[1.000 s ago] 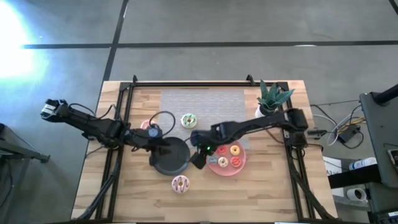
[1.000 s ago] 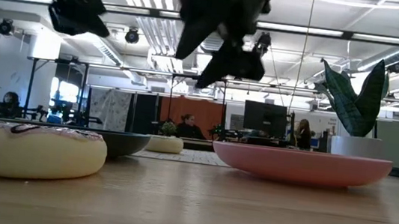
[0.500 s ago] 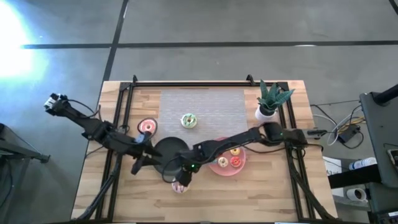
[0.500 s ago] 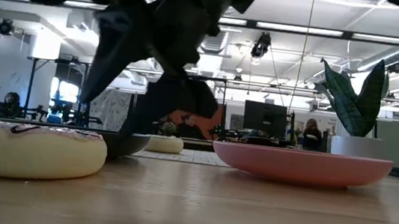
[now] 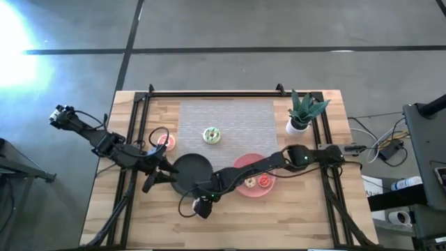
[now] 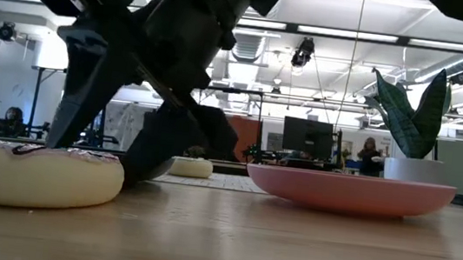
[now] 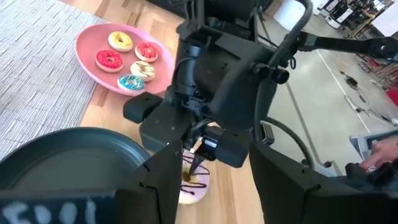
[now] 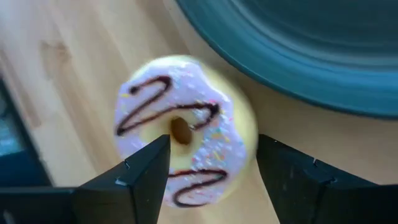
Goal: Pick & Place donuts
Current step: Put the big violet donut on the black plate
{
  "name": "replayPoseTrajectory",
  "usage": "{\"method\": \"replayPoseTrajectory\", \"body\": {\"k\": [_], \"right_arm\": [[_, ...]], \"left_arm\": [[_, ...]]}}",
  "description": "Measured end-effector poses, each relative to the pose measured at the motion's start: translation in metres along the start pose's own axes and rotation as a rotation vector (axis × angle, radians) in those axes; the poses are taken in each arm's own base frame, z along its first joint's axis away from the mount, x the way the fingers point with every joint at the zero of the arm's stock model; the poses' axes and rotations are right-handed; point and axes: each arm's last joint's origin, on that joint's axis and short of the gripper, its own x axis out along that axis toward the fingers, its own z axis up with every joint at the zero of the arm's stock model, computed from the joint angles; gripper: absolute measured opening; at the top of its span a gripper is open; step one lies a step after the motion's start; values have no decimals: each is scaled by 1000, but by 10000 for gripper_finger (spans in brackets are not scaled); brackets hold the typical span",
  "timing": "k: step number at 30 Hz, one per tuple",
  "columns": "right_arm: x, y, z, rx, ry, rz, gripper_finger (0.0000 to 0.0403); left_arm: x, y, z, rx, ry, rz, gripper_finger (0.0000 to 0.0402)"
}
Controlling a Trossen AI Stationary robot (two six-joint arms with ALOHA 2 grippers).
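Observation:
The white donut with dark drizzle [image 8: 183,149] lies flat on the wood just off the black plate [image 5: 189,169], at its near side. My right gripper [image 8: 211,142] is open and hangs low over it, one finger on each side; I cannot tell if they touch. The low view shows those fingers [image 6: 78,95] coming down around the donut [image 6: 34,176]. Several small donuts [image 7: 124,59] lie on the pink plate [image 5: 256,192]. A green donut [image 5: 211,135] rests on the grey mat, and a pink one [image 5: 165,141] on the wood. My left gripper [image 5: 152,181] waits left of the black plate.
A potted plant [image 5: 301,111] stands at the table's far right corner. The grey mat [image 5: 230,115] covers the far middle. Black frame rails [image 5: 132,139] run along the left, right and far edges. Bare wood lies along the near edge.
My right gripper has swung from over the gap between the black and pink plates toward the table's left and near edge and come down over the white donut. My left gripper has drawn back from above the black plate toward the table's left.

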Motion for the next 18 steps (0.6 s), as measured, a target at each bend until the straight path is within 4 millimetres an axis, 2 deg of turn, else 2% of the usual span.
{"method": "replayPoseTrajectory", "body": {"k": [5, 12, 14, 18], "right_arm": [[1, -2, -6, -1, 7, -54, 188], [-1, -1, -7, -68, 37, -43, 59], [-9, 1, -8, -121, 50, -33, 25], [-45, 3, -5, -156, 39, -62, 20]], "left_arm": [[1, 0, -1, 9, 8, 6, 160], [1, 1, -1, 3, 9, 7, 160], [1, 0, -1, 1, 9, 7, 160], [1, 0, -1, -16, 8, 6, 160]]}}
